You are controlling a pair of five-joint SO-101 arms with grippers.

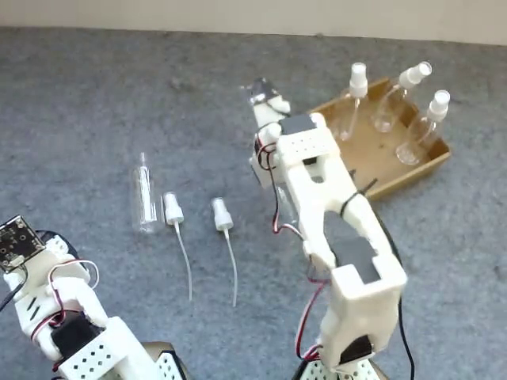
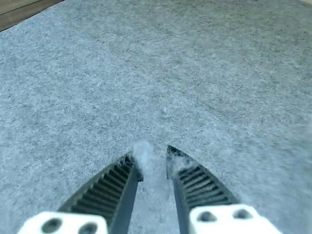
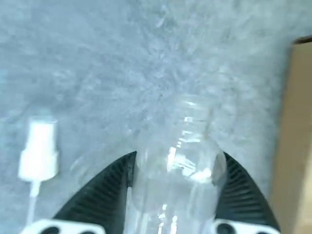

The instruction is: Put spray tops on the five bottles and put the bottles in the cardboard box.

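Now the right gripper (image 3: 179, 157) clamps an uncapped clear bottle (image 3: 187, 141); a loose spray top (image 3: 39, 151) lies to one side of it, the cardboard box (image 3: 298, 146) to the other; the left gripper (image 2: 151, 155), narrowly parted, holds nothing over the grey tabletop (image 2: 195, 73).

I count five clear plastic bottles. Three capped bottles (image 1: 352, 111) (image 1: 392, 103) (image 1: 420, 131) stand in the single shallow brown cardboard box (image 1: 372, 170) just past my right gripper (image 3: 179, 156). One uncapped bottle (image 3: 187, 165) is clamped in that gripper. One bare bottle (image 1: 144, 194) lies on the table well aside of it. Two loose white spray tops (image 1: 173, 210) (image 1: 222, 214) lie between.
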